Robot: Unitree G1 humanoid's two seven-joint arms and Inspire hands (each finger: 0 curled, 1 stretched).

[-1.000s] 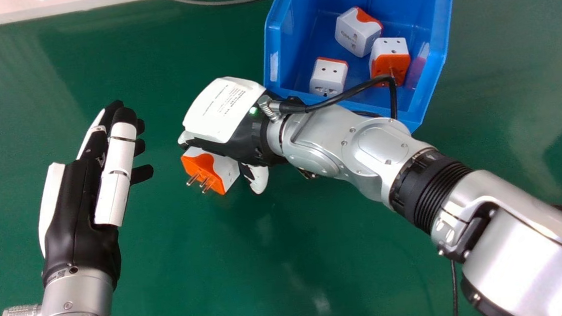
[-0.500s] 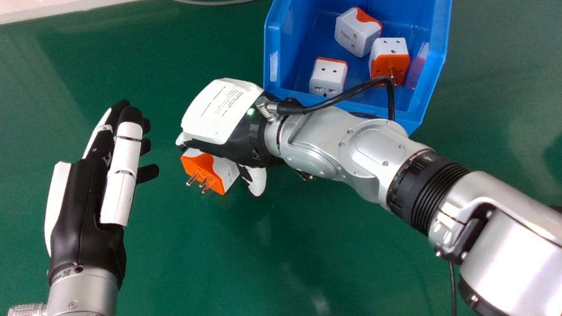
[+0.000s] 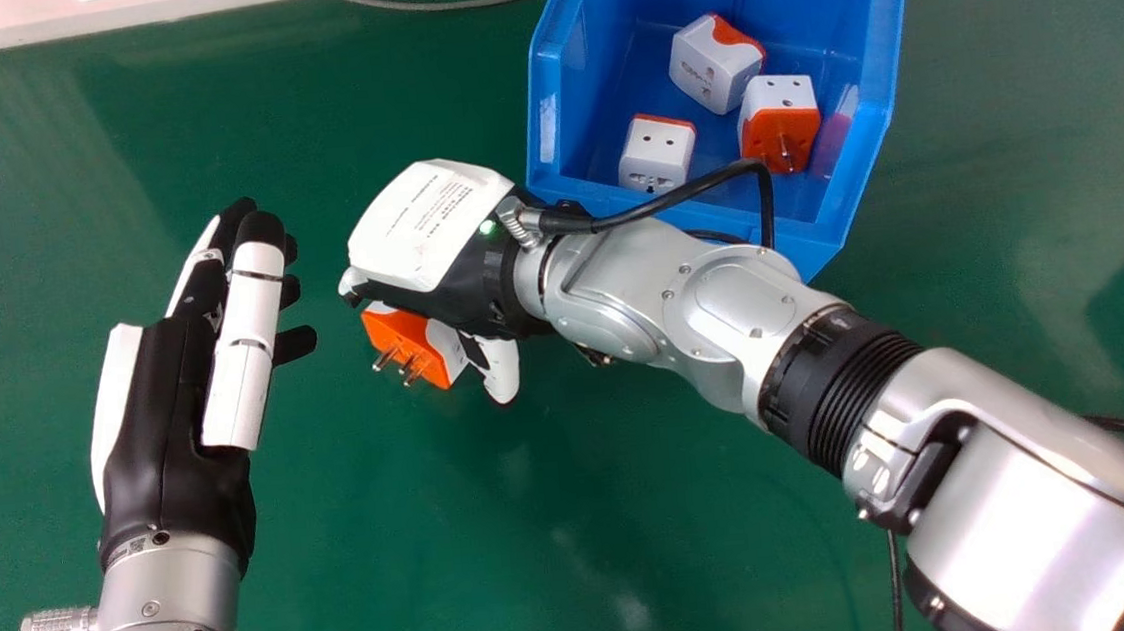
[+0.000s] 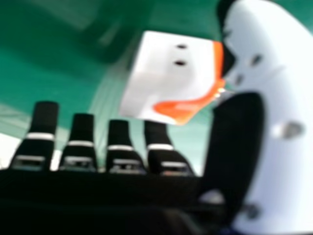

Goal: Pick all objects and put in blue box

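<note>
The right hand (image 3: 435, 225) was over the green table (image 3: 338, 524), its fingers (image 4: 82, 134) straight and well open, curled round nothing. A white and orange travel plug adapter (image 3: 414, 347) lay in the space between those fingers and the thumb (image 4: 281, 98). Whether it touched either could not be told.

The head view looked down on the back of the hand, which hid much of the fingers and part of the adapter; it gave the orange end, with its metal prongs (image 3: 388, 357) pointing out from beneath the hand. The right hand view, from the palm side, gave the straight fingers in a spread row and the adapter's white face with two small dark holes, the orange edge and a glint of metal turned toward the thumb.

The head view also took in the blue box (image 3: 876, 40), well apart from the fingertips, on the wrist side of the hand. Inside it were three more adapters: one nearest the right hand (image 3: 658, 152), and a pair (image 3: 718, 62) close together farther from the fingers. The left hand (image 3: 169, 417) was well apart, beyond the right fingertips, with its own fingers straight.
</note>
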